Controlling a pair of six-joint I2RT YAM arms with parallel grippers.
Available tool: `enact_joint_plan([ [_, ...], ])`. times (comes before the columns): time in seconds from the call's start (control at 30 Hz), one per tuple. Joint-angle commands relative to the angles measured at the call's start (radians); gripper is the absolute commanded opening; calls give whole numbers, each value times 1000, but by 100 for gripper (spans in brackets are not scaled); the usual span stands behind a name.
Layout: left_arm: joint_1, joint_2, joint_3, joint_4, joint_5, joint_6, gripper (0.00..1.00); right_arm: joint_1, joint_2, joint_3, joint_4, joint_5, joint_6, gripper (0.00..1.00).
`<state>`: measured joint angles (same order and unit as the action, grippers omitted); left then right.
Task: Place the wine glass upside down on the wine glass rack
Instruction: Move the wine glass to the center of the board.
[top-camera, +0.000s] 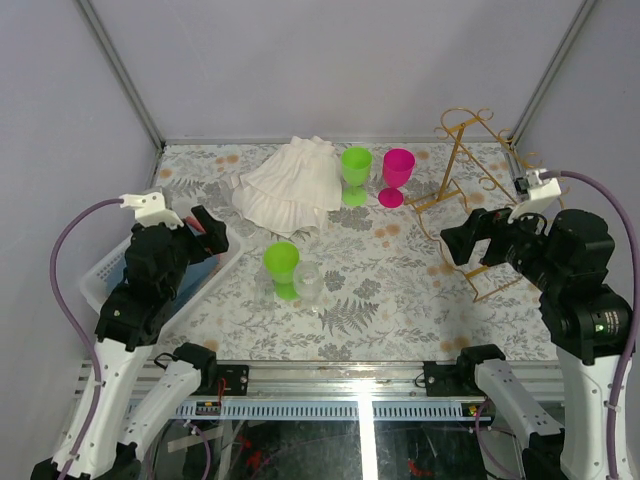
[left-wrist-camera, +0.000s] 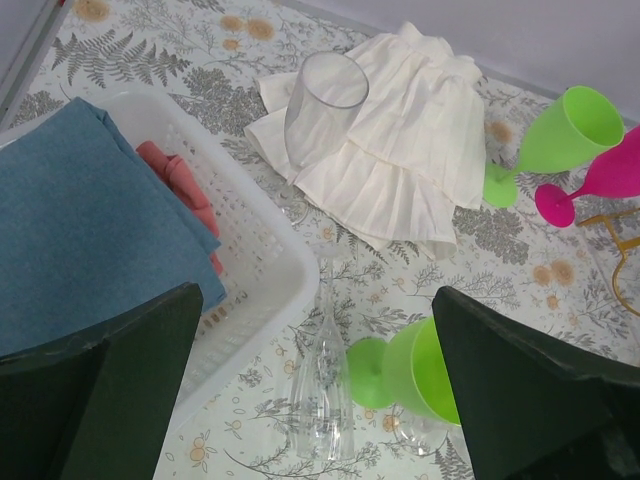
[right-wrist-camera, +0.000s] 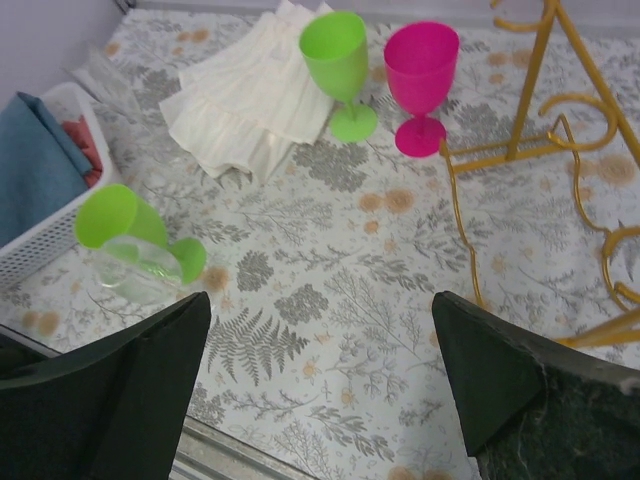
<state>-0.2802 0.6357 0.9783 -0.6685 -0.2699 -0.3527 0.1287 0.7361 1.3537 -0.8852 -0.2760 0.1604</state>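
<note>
Top view, surface: Your table (top-camera: 400, 300) carries a grey fern-and-flower print. Pale walls close it in, with metal posts (top-camera: 120, 70) at the back corners.
Top view, rack: One gold wine glass rack (top-camera: 453, 162) stands upper right, beside your right arm.
Top view, glasses: You have one green glass (top-camera: 355, 168) and one pink glass (top-camera: 398, 170) side by side at upper centre, left of the rack and apart from it. A second green one sits mid-frame, with a clear glass (top-camera: 308, 280) just beside it.
Top view, other things: One white cloth (top-camera: 290, 185) lies upper centre and one white basket (top-camera: 97, 278) is at left.
Top view, jaws: Your left gripper (top-camera: 207, 236) and right gripper (top-camera: 455, 240) both stand wide, holding nothing.
Left wrist view, counts: The basket holds one blue cloth (left-wrist-camera: 90, 220) and something salmon-coloured. You can see two green glasses, one pink and at least two clear ones; I cannot count the clear ones exactly.
Left wrist view, jaws: Spread wide, nothing between them.
Right wrist view, counts: Two green glasses, one pink and two clear are in sight, with the rack at upper right.
Right wrist view, jaws: Spread wide over bare print.
</note>
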Motion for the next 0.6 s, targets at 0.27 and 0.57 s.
enact_joint_plan([
  [0.27, 6, -18, -51, 89, -22, -1, 100, -4, 168, 106, 75, -183, 46, 90],
  [0.57, 6, 6, -31, 54, -23, -9, 100, 153, 225, 11, 145, -32, 92, 89],
])
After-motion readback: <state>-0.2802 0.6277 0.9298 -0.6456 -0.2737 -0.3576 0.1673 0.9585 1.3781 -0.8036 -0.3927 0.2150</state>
